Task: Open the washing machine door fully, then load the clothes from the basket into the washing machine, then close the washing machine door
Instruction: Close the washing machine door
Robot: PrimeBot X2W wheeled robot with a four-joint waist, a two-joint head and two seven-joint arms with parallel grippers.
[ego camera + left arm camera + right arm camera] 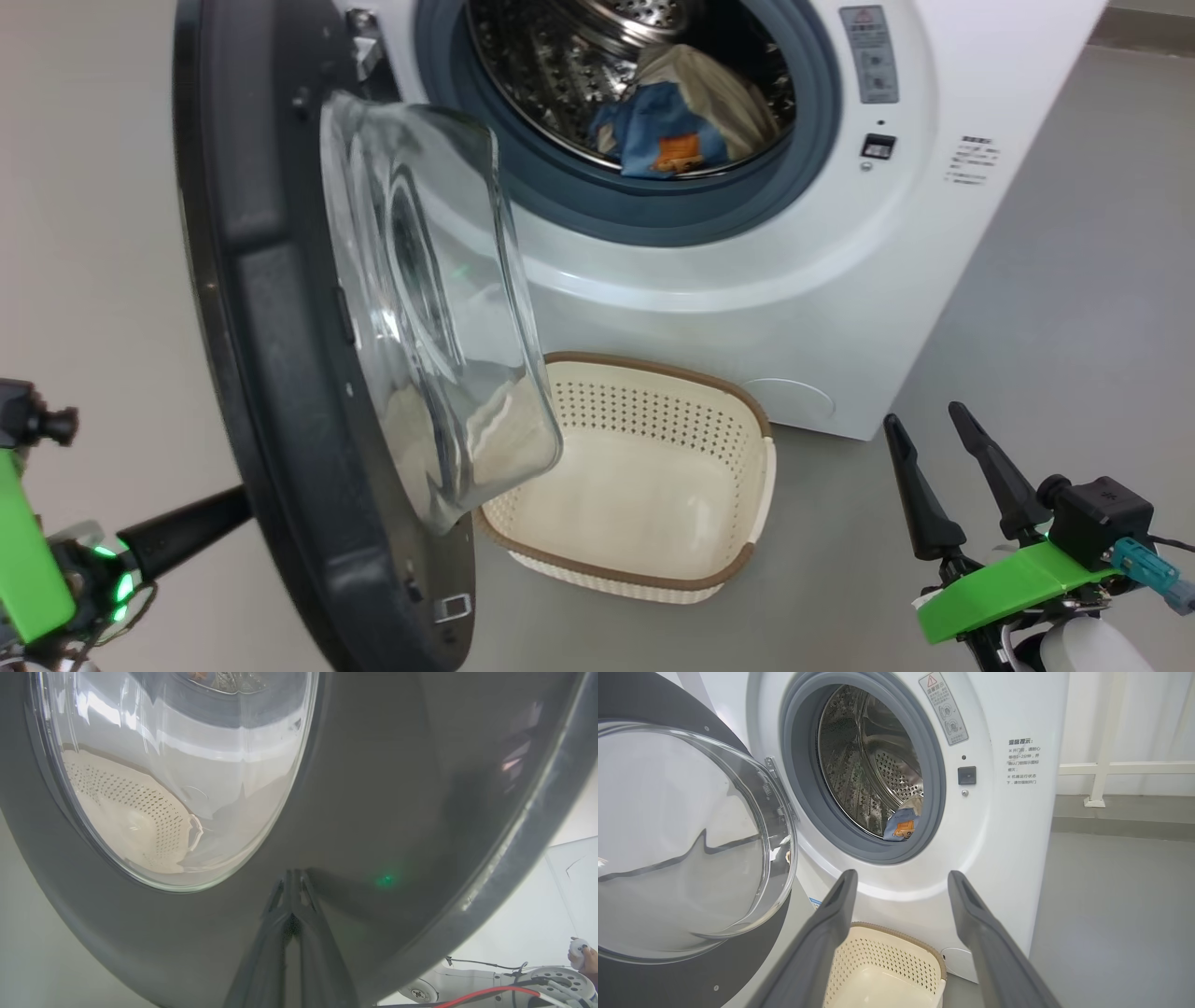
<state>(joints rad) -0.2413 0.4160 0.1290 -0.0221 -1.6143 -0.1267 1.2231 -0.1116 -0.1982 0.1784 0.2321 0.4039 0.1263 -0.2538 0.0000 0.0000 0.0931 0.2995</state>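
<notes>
Washing machine door [271, 392], open, due for closing: left hand [292, 882] behind it.
Door stands edge-on at the left of the head view. Left hand, fingers pressed together and holding nothing, has its tips against the black outer rim (the nearer arm). Right hand [924, 415] is spread wide and empty at lower right. Clothes [667, 131] lie in the drum [541, 84], and the basket [653, 369] is emptied.

Washing machine [747, 280] open, clothes [672, 121] inside, basket [644, 366] empty.
The white front-loader fills the head view from 12 to 2 o'clock. Its round door [271, 373], black-rimmed with a bulging clear glass bowl [420, 308], stands swung out on its hinge at 9 o'clock of the opening. A blue piece with an orange print and a cream piece lie bunched at 5 o'clock in the steel drum [541, 84], behind the grey gasket [653, 210]. The cream perforated basket with brown rim sits upright on the floor [1027, 327], at 6 o'clock below the opening.
</notes>
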